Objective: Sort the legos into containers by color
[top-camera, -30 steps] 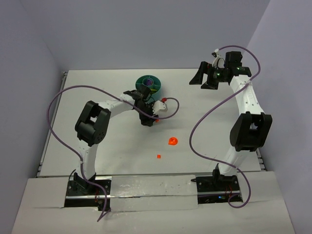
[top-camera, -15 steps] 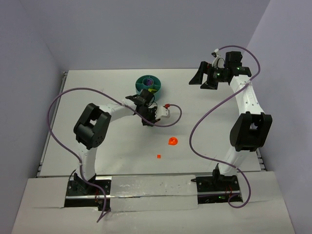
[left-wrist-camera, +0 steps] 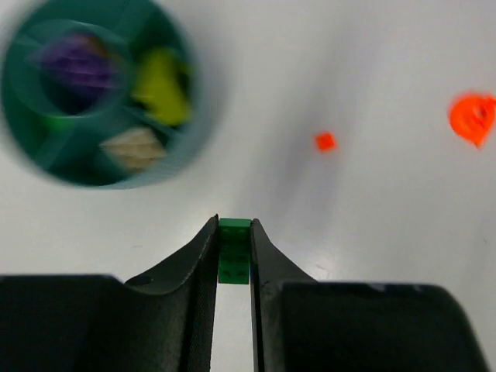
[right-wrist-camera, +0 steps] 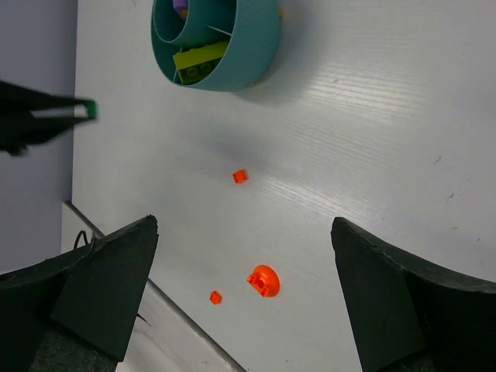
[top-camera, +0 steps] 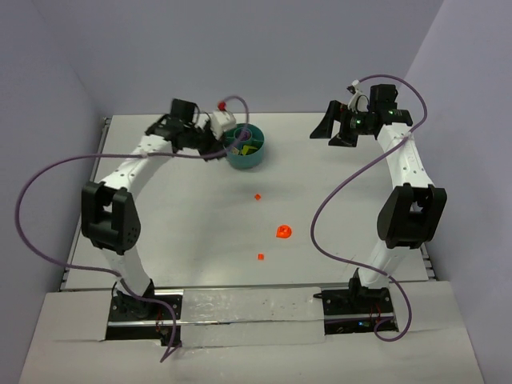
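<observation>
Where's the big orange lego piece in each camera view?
Top external: orange piece just right of centre, lower half.
Left wrist: orange piece at right edge, upper half.
Right wrist: orange piece low centre.
Shared landmark: teal bowl.

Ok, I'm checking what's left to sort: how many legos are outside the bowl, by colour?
Orange: 3 on the table: far orange bit, round orange piece, near orange bit
Green: 1, the green brick held in the left gripper
Total: 4
</observation>
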You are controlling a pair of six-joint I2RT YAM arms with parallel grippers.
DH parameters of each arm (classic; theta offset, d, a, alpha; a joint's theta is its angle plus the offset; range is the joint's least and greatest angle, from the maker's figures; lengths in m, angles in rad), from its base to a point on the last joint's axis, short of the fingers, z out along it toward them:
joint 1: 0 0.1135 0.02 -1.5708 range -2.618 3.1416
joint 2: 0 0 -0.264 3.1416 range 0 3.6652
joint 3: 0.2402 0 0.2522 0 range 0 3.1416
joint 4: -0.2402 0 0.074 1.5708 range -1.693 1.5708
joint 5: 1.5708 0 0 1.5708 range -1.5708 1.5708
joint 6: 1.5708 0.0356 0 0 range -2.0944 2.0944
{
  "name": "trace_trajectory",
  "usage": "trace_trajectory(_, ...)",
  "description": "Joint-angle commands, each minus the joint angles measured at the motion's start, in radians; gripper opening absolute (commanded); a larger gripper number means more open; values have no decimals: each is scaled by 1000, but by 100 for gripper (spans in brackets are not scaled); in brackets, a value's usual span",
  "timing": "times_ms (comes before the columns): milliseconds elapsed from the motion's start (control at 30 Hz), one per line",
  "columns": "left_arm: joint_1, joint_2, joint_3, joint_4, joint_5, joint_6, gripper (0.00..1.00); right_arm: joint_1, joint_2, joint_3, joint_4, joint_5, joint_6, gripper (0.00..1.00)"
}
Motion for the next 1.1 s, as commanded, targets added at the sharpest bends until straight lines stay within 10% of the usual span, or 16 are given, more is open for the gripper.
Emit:
trace_trajectory(0, 147, -26, 81, 229, 74, -323, 0, 10, -8, 28, 13, -6, -4, 100)
trace_trajectory(200, 147, 152, 286, 392, -243, -588, 0, 17, -7, 33, 12, 11, -7, 100)
trace_trajectory(367, 132, 314, 499, 339, -191, -643, 0, 19, -1, 37, 10, 18, -11, 100)
trace_trajectory(1067, 56, 438, 537, 355, -211, -647, 6, 30, 29, 58, 5, 16, -6, 100)
